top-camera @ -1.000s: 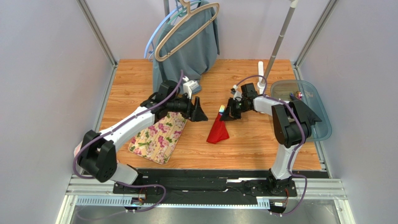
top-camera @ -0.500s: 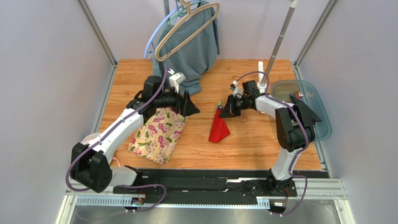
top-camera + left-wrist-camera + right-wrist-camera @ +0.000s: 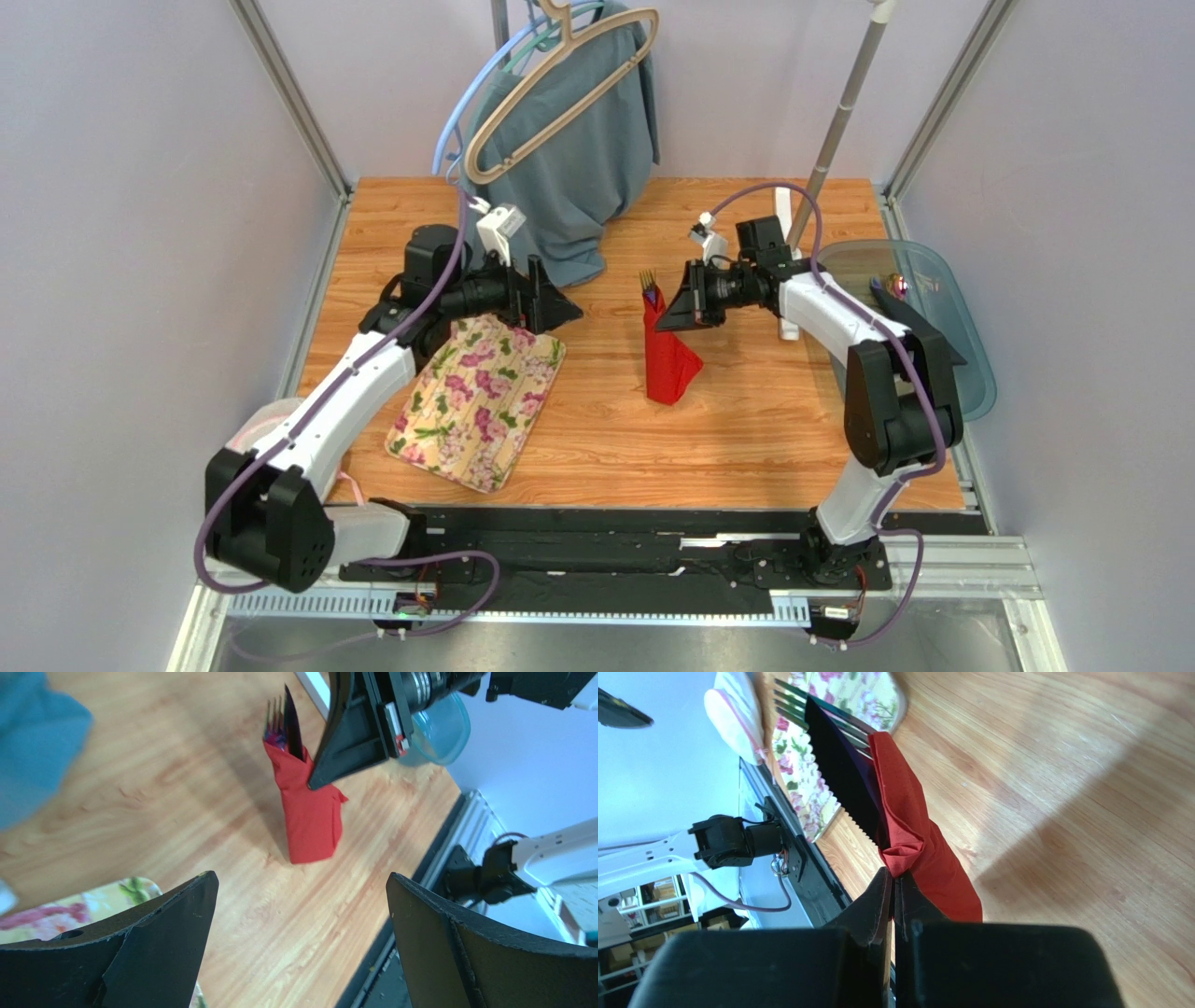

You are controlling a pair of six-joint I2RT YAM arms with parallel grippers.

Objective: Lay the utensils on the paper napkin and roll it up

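Our right tool (image 3: 893, 882) is pressed together on a fold of the paper napkin (image 3: 671, 367). The napkin wraps the utensils (image 3: 650, 284) near the middle of the table (image 3: 786, 434), toward its far edge, with tines poking out. Our left tool (image 3: 565, 311) hangs spread wide, apart on the left, by the floral mat (image 3: 477, 399). To finish the roll well, we judge the pinch should stay firm while the loose tail gets tucked, so nothing slides out.

Bare wood (image 3: 758, 434) nearside — napkin roll (image 3: 671, 367) mid-table, floral mat (image 3: 477, 399) left, tray (image 3: 968, 301) right.
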